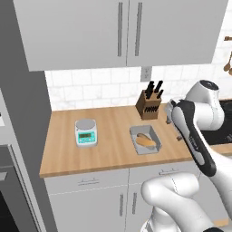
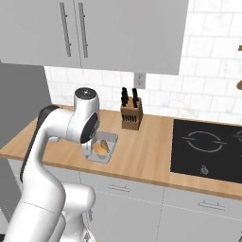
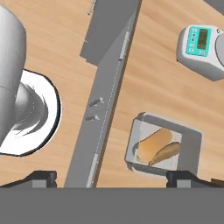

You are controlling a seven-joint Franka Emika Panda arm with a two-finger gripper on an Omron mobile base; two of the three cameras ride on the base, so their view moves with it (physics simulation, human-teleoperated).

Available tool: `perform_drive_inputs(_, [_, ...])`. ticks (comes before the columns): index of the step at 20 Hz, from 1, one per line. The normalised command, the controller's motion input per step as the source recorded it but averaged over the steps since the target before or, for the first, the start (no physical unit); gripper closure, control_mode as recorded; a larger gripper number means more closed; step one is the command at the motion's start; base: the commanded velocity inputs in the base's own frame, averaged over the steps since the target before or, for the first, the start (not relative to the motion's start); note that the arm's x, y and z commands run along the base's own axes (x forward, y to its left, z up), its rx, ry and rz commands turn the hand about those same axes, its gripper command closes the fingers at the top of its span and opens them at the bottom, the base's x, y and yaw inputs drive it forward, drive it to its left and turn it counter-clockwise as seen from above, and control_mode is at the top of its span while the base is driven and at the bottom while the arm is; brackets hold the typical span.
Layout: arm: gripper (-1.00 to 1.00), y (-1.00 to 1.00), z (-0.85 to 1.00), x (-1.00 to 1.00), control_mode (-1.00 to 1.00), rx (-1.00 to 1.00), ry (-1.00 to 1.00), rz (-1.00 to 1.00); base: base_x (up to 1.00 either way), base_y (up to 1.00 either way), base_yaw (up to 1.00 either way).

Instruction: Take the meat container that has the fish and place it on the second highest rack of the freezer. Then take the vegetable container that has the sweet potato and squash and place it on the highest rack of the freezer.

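At left, the freezer is cut off by the frame, a flat grey slab. On the wooden bench, the vegetable container, a shallow grey tray, sits near the front edge right of a kitchen scale, partly hidden by the arm in the right base view. Its sweet potato and squash read as smooth orange-tan lumps. Above, the claw hangs wide open, empty.

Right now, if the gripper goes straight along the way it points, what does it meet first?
The open gripper points down at the counter edge. Probably it meets the wooden counter beside the vegetable container first; depth is unclear.
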Motion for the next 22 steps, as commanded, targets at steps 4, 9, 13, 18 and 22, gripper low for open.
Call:
perform_drive_inputs(4, [-1.00,0.01,-0.52,0.20,-1.00,0.01,0.00,0.00,0.00,0.00,0.00])
perform_drive_inputs(9, [-1.00,0.00,-0.46,0.09,-1.00,0.03,0.00,0.01,0.00,0.00,0.00])
perform_drive_inputs(13, [-1.00,0.00,-0.39,0.13,-1.00,0.05,0.00,0.01,0.00,0.00,0.00])
perform_drive_inputs(18, [-1.00,0.00,-0.27,0.16,-1.00,0.05,0.00,0.03,0.00,0.00,0.00])
perform_drive_inputs(22, [-1.00,0.01,-0.19,0.15,-1.00,0.00,0.00,0.03,0.00,0.00,0.00])
